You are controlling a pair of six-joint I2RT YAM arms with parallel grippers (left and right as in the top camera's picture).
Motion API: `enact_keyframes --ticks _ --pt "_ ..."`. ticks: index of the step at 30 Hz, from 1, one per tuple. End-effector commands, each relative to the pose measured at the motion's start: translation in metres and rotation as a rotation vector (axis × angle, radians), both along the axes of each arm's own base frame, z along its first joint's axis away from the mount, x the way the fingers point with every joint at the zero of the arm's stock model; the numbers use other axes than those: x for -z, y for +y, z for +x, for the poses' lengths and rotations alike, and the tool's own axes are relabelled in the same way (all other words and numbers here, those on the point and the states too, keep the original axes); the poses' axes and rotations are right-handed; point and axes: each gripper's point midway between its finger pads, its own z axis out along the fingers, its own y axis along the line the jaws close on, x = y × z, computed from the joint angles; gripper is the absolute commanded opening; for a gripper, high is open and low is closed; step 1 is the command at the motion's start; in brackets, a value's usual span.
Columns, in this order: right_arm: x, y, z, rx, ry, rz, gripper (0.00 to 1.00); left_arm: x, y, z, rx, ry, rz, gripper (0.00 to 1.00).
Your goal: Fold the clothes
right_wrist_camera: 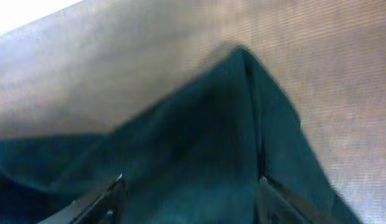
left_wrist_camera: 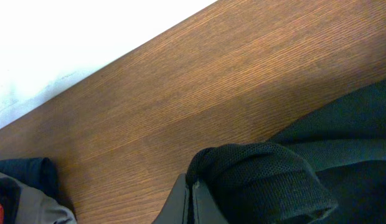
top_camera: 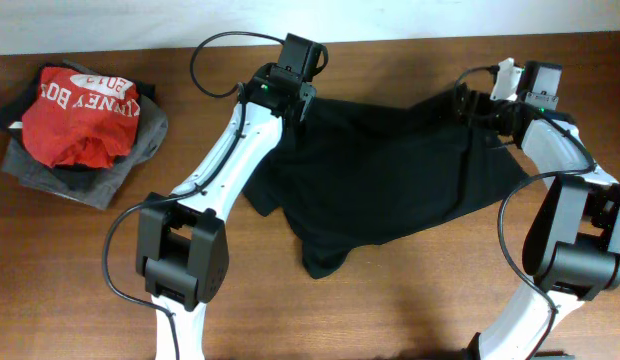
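The clothes (top_camera: 390, 180), a plain black top, lie crumpled across the middle of the table, with a sleeve hanging toward the front. My left gripper (top_camera: 290, 102) sits at the top's far left corner. In the left wrist view its jaws (left_wrist_camera: 193, 196) are pressed together, and a bunched fold of black knit (left_wrist_camera: 261, 180) bulges out beside them. My right gripper (top_camera: 470, 106) hovers over the far right corner. Its fingers (right_wrist_camera: 118, 185) stand wide apart above the dark cloth (right_wrist_camera: 199, 137), gripping nothing.
A red T-shirt with white lettering (top_camera: 80, 115) lies on a grey garment (top_camera: 125, 165) at the far left. The grey pile also shows in the left wrist view (left_wrist_camera: 31, 208). The table's back edge meets a white wall (left_wrist_camera: 68, 43) just behind both grippers.
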Motion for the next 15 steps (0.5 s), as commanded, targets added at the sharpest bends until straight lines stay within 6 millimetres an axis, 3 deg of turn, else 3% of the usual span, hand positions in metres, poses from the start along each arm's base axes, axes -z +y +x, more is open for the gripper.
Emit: enact_keyframes --ticks 1,6,9,15 --pt "-0.001 0.005 0.000 -0.005 0.022 -0.038 0.64 0.003 0.001 0.004 -0.010 0.000 -0.019 0.00" --pt "0.020 0.015 -0.010 0.008 0.117 -0.115 0.58 0.003 0.001 0.004 -0.010 0.000 -0.019 0.00" --pt "0.042 0.018 -0.024 0.005 0.207 -0.103 0.52 0.003 0.001 0.003 -0.010 0.001 -0.018 0.00" --pt "0.056 0.002 -0.043 0.058 0.300 -0.114 0.46 0.003 0.001 0.004 -0.010 0.000 -0.019 0.00"
